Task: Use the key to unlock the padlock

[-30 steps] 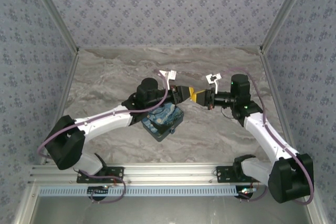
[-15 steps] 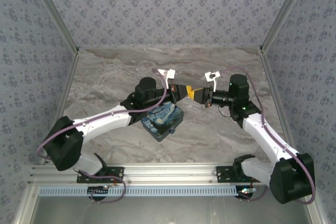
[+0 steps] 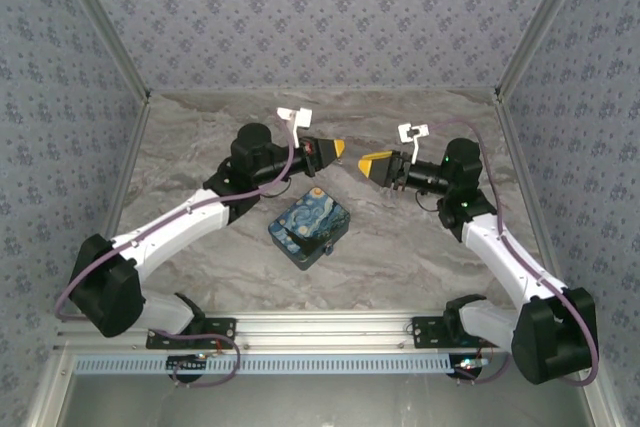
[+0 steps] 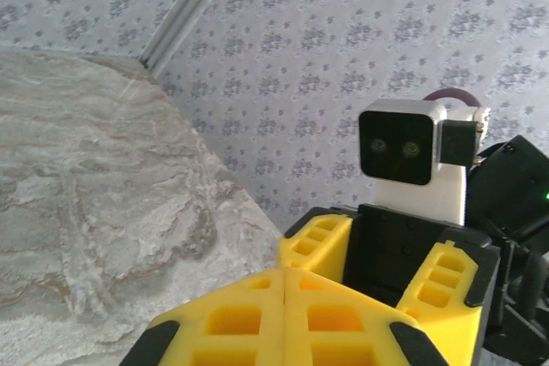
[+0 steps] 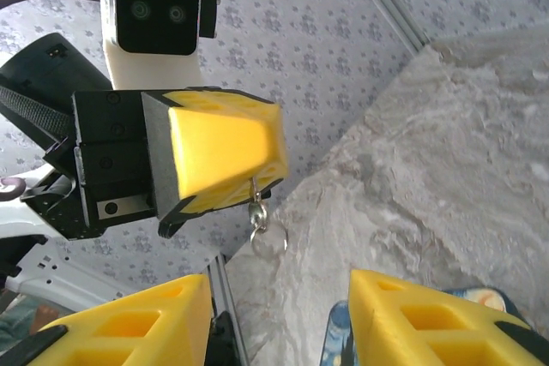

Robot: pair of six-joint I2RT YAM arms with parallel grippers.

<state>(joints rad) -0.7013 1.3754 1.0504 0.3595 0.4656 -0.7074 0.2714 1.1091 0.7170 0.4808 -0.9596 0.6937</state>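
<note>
The left pincer [image 5: 249,165] clamps the key [image 5: 256,203] at its tips, ring [image 5: 268,242] hanging clear of the surface [image 3: 420,247], likely for unobstructed insertion; the right pincer [image 3: 373,163] stands half-open, empty.

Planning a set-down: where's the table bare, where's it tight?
Bare: far strip of table along the back wall; the patch between the box and right arm; the near strip between box and rail. Tight: beyond the box, where left gripper and right gripper face off.
</note>
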